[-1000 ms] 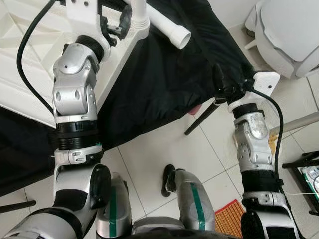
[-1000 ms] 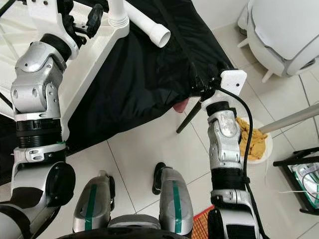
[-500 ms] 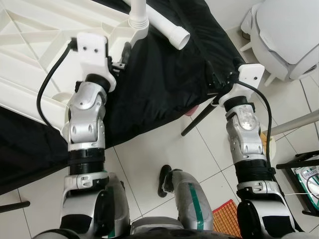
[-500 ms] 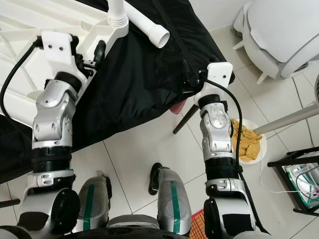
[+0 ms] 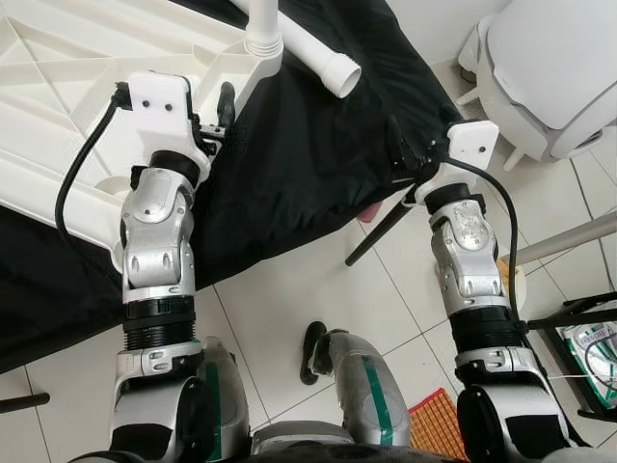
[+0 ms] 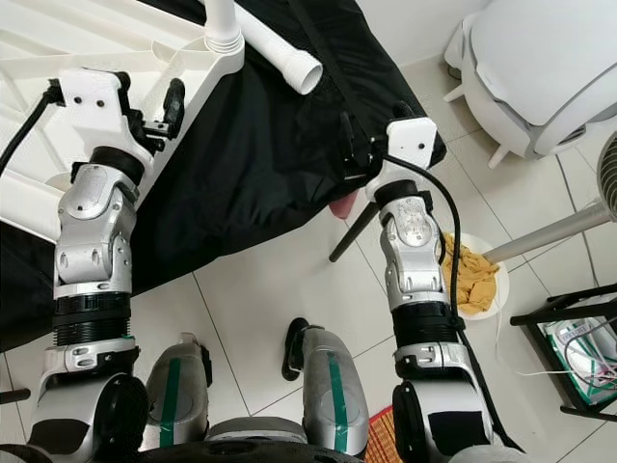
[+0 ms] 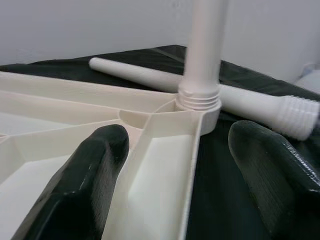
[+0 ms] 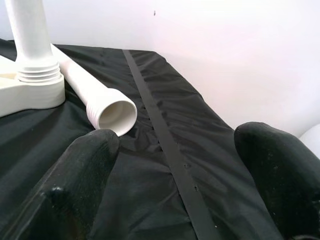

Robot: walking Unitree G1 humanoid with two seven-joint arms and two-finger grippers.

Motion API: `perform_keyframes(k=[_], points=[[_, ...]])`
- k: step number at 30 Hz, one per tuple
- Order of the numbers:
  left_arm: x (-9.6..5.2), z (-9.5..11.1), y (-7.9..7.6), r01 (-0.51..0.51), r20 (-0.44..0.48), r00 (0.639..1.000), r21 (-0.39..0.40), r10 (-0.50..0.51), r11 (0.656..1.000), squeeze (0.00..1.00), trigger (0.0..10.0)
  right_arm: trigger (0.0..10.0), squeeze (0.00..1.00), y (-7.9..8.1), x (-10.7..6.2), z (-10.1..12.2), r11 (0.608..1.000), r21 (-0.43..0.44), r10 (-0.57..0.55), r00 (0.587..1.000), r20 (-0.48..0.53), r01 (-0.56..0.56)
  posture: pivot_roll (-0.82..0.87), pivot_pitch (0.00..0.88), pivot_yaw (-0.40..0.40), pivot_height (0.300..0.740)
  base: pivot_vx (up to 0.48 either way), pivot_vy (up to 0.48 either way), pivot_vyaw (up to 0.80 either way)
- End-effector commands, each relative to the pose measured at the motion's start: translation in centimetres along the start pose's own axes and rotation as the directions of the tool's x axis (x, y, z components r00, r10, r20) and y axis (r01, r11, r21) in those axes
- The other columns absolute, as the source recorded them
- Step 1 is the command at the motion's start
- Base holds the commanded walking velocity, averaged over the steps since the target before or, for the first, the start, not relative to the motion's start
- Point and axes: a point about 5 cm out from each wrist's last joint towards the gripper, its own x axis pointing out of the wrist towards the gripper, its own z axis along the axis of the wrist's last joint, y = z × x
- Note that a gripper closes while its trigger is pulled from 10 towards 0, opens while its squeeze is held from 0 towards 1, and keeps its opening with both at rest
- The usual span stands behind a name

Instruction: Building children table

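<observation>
Nearest in: robot's own legs over white floor tiles (image 5: pixel 289 309); left gripper (image 7: pixel 175 165) hovers at the corner of the upturned white plastic tabletop (image 5: pixel 67 106), fingers (image 7: pixel 85 175) spread wide and empty, one over the ribbed underside, one outside the rim over the black cloth (image 5: pixel 308 145); right gripper (image 8: pixel 175 165) is also spread and empty, low over the cloth near its edge, pointed at the loose leg; further in, one white table leg (image 7: pixel 205 45) stands upright, already seated in the corner socket; the second, loose leg (image 8: pixel 95 95) lies flat on the cloth just behind that socket, hollow threaded end (image 5: pixel 342 75) towards the right gripper; beyond the cloth to the right, a white moulded seat (image 5: pixel 554 68), a bowl with yellow rags (image 6: pixel 472 275); handling, as I judge it: hollow plastic tube, light, stiff, smooth so likely slippery and free to roll on the cloth; best grip is across the plain shaft just behind the ribbed collar, not on the threads; tabletop is light too and may slide on the fabric when a leg is pushed in, so the left gripper should brace the rim near a socket
</observation>
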Motion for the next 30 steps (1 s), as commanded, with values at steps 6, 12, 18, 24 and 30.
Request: perform_keyframes(k=[6,12,18,24,30], points=[[0.2,-0.3,0.2,-0.107,-0.019,0.994,-0.001,0.107,0.994,0.0,10.0,10.0,0.0,0.1,0.1,-0.2,1.0,-0.021,0.004,1.0,-0.004,-0.004,0.07,0.068,-0.094,0.74,0.0,0.0,0.8],[0.4,-0.2,0.2,-0.102,-0.016,0.995,0.002,0.102,0.995,0.0,10.0,10.0,0.0,0.0,0.2,-0.2,1.0,-0.025,-0.004,1.0,-0.004,0.004,0.06,0.066,-0.089,0.74,0.0,0.0,0.8],[0.7,-0.2,0.1,-0.098,-0.017,0.995,0.007,0.098,0.995,0.0,10.0,10.0,0.0,-0.1,0.3,-0.3,0.999,-0.031,-0.013,1.0,-0.004,0.012,0.06,0.059,-0.09,0.74,0.0,0.0,0.8],[0.8,-0.2,0.1,-0.093,-0.018,0.995,0.009,0.093,0.996,0.0,10.0,10.0,0.0,-0.1,0.4,-0.3,0.999,-0.031,-0.016,1.0,-0.003,0.016,0.07,0.053,-0.091,0.74,0.0,0.0,0.8],[1.1,0.0,-0.1,-0.061,-0.01,0.998,0.018,0.061,0.998,0.0,10.0,10.0,0.0,-0.1,0.6,-0.3,0.999,-0.031,-0.017,1.0,-0.005,0.017,0.07,0.047,-0.102,0.74,0.0,0.0,0.8]])
